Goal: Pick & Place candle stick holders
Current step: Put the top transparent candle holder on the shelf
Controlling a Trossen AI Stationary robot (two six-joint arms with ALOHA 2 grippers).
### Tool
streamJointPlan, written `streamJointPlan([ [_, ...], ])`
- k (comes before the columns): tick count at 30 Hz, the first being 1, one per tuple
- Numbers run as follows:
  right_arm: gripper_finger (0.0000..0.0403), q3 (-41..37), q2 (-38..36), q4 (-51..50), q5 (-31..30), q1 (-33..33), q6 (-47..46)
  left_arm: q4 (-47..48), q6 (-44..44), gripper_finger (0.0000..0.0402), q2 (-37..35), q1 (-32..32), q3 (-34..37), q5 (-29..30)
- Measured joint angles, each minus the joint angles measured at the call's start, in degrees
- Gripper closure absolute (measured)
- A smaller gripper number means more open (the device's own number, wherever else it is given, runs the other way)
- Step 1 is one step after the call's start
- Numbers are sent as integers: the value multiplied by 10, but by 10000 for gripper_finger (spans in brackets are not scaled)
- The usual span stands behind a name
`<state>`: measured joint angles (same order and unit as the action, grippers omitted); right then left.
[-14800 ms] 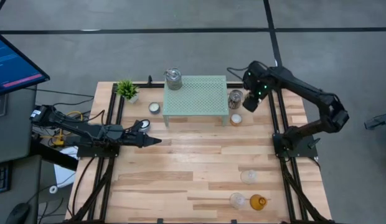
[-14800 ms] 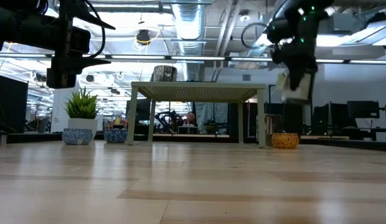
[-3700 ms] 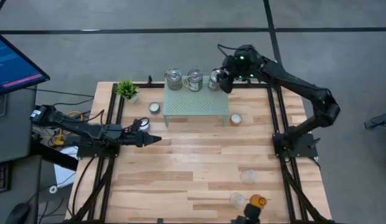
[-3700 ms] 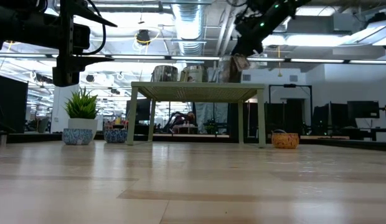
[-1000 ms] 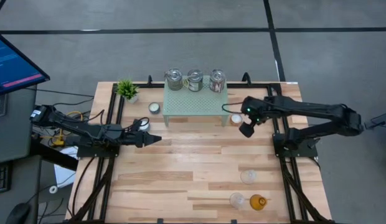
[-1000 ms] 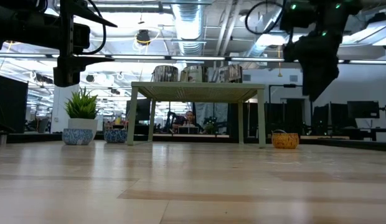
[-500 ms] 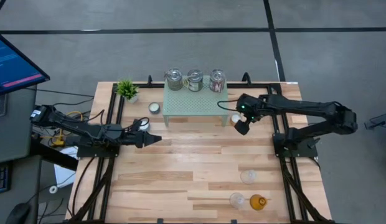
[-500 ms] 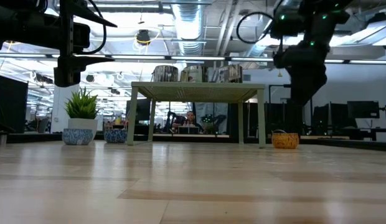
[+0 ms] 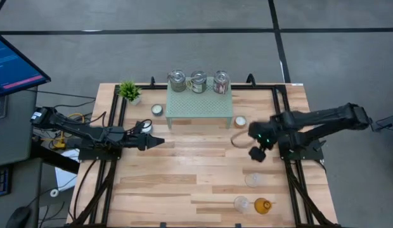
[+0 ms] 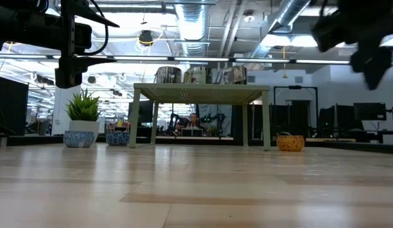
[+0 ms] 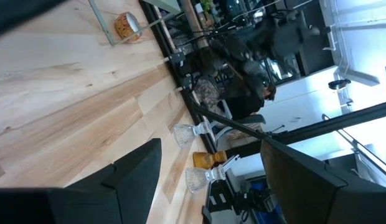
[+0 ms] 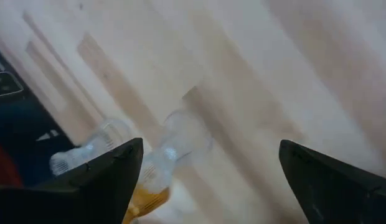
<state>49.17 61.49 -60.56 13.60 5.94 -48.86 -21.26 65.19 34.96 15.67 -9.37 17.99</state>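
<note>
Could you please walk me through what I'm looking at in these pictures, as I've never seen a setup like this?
These are two robot arms at a wooden table, filmed from overhead, from table height, and from each wrist. The left tool waits open at the table's left side. The right tool, also open and holding nothing, hangs over open table, short of the clear glass cups and the amber cup. Three silvery jars stand on the pale green mesh stand, with a white tealight cup and an orange tealight cup on the table beside it. A small potted plant sits at the corner.
</note>
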Motion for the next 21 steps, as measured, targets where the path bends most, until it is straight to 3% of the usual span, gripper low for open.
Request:
streamJointPlan([
  [3,38,0,2,10,-18,76,-94,0,1,126,0,0,0,0],
  [7,38,0,35,19,-21,143,-153,0,2,126,0,0,0,11],
  [21,38,0,123,110,-20,234,-215,0,6,126,0,0,0,13],
])
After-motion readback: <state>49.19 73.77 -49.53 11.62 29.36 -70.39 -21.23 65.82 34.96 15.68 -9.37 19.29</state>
